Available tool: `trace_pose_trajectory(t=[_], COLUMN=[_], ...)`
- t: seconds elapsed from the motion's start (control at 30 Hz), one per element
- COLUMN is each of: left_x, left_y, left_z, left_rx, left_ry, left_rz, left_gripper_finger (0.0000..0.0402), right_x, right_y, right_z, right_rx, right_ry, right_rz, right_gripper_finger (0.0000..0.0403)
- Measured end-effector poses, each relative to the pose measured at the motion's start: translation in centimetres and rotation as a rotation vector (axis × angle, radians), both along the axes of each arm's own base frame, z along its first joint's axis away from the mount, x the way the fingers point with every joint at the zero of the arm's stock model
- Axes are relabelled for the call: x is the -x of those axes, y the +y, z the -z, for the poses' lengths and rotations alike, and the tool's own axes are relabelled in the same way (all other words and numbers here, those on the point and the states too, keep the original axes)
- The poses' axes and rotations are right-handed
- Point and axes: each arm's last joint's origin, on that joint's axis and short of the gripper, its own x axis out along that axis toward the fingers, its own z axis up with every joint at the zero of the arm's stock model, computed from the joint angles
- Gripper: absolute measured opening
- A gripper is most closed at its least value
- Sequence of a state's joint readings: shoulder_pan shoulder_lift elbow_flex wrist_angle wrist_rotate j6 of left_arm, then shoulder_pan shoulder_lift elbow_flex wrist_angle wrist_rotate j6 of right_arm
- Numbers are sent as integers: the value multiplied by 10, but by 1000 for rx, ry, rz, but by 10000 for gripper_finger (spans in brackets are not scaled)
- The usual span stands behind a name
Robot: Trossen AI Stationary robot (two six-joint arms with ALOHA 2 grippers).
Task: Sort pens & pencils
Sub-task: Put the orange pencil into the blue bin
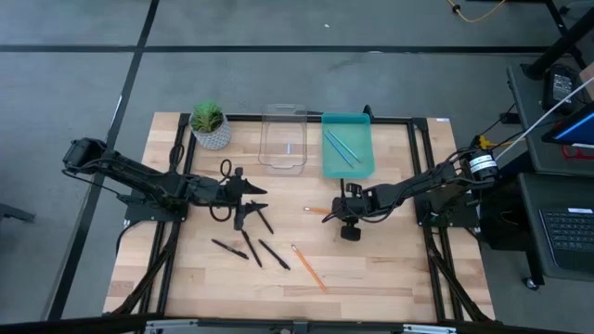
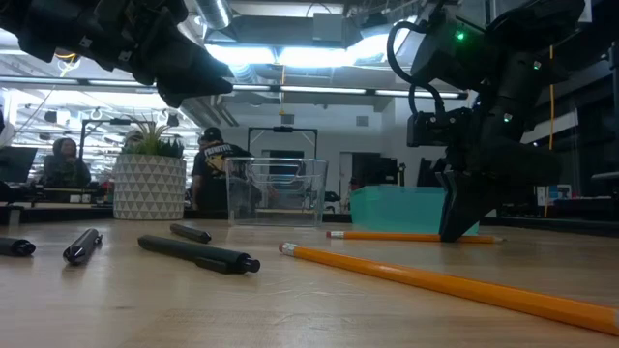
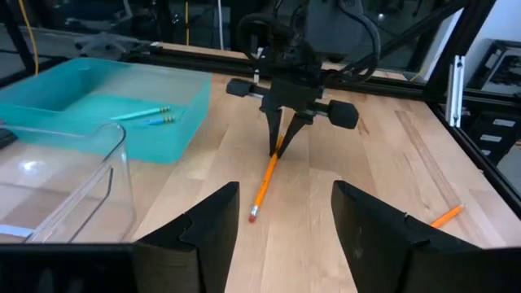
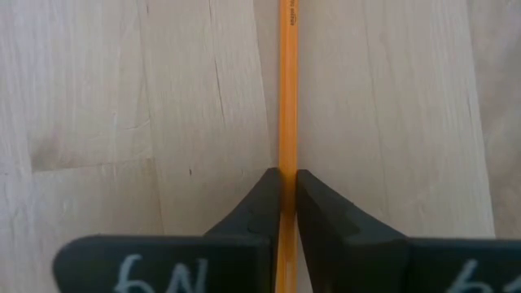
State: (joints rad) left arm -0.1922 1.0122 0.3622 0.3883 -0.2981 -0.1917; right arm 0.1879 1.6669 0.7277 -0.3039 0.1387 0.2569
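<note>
The gripped orange pencil [image 4: 286, 89] is thin, lying flat on the tabletop [image 1: 390, 269] at frame centre in the high view, long axis left-right. The right hand [image 4: 288, 191] is clamped on it. The left hand [image 3: 285, 220], fingers apart, hovers centre-left above the black pens [image 1: 249, 249].

Overhead, table-level and two wrist cameras, all sharing one orange pencil [image 3: 265, 181] mid-table.

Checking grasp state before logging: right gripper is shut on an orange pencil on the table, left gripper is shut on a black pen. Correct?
Half wrong. The left gripper is open and holds nothing; the left wrist view shows its fingers spread with bare table between them. The right gripper is indeed shut on the orange pencil on the table, as the right wrist view shows.
</note>
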Motion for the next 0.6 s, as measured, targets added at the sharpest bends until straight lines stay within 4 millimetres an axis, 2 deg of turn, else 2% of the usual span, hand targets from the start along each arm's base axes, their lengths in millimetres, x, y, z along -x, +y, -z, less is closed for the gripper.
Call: trace_pose_trajectory(t=[0.2,0.47,0.6], left_x=[-1,-3,-3], left_y=[-1,-7,-5], left_z=[-3,-34,-30], left_rx=[8,-26,-30], left_ry=[-35,-350,-304], left_rz=[38,226,225], left_gripper_finger=[190,190,190], right_x=[0,0,0], right_y=[0,0,0], right_z=[0,0,0], right_rx=[-1,6,6], right_ry=[-3,-5,-6], right_rz=[1,4,3], right_gripper_finger=[40,41,41])
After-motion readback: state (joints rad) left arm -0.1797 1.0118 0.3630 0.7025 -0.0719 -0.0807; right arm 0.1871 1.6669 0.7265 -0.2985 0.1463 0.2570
